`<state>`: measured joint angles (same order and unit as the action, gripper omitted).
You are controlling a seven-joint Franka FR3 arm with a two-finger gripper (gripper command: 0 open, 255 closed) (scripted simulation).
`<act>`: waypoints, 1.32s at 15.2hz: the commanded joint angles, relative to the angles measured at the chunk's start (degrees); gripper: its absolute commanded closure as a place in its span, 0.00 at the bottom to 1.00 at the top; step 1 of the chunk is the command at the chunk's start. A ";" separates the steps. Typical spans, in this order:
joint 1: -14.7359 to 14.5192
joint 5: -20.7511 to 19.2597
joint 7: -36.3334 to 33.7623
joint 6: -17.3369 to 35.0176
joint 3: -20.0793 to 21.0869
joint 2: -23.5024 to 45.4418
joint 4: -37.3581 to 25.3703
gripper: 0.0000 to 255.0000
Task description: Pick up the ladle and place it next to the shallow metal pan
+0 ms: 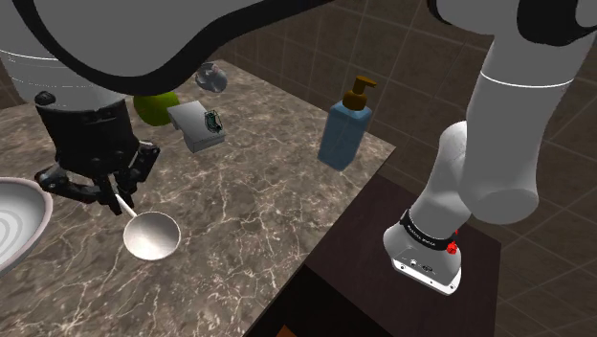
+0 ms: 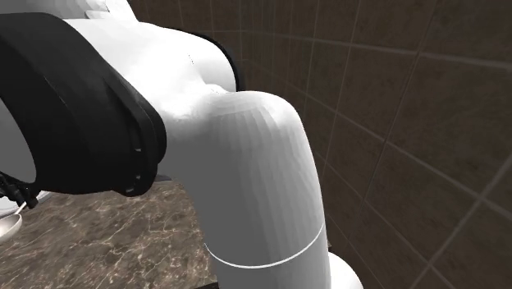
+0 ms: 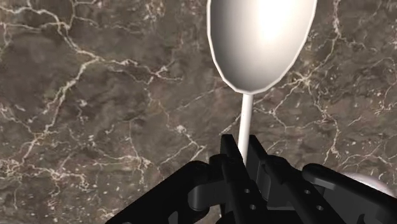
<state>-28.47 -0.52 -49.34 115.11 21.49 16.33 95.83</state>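
**On the marble tabletop, the ladle is gripped beside the pan**

The ladle (image 1: 151,235) is clasped by its thin white handle between the closed fingers of the end effector (image 1: 113,199). Its pale bowl is turned up and points away from the hand. In the wrist view the handle runs straight from the ladle (image 3: 261,44) down into the end effector (image 3: 242,151). The bowl is seen low over the dark veined tabletop (image 1: 268,201); whether it rests on the surface cannot be told.

The shallow metal pan (image 1: 17,225) lies just beside the hand, at the shoulder view's left edge. A blue soap dispenser (image 1: 344,129) stands well apart, near the far edge.

The placing step is judged to be in hand. A short lowering and a release of the handle are called for next, with the bowl kept off the pan's rim.
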 commanded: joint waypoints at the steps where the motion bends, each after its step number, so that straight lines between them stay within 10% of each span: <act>1: -2.05 -1.67 -2.62 -1.39 0.32 3.68 -5.03 1.00; 4: -6.66 -4.66 -7.22 -4.52 0.63 10.71 -15.08 1.00; 20: -6.70 -5.74 -7.36 6.25 -0.25 13.73 -7.16 1.00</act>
<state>-35.12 -6.18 -56.63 120.78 21.28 29.85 88.30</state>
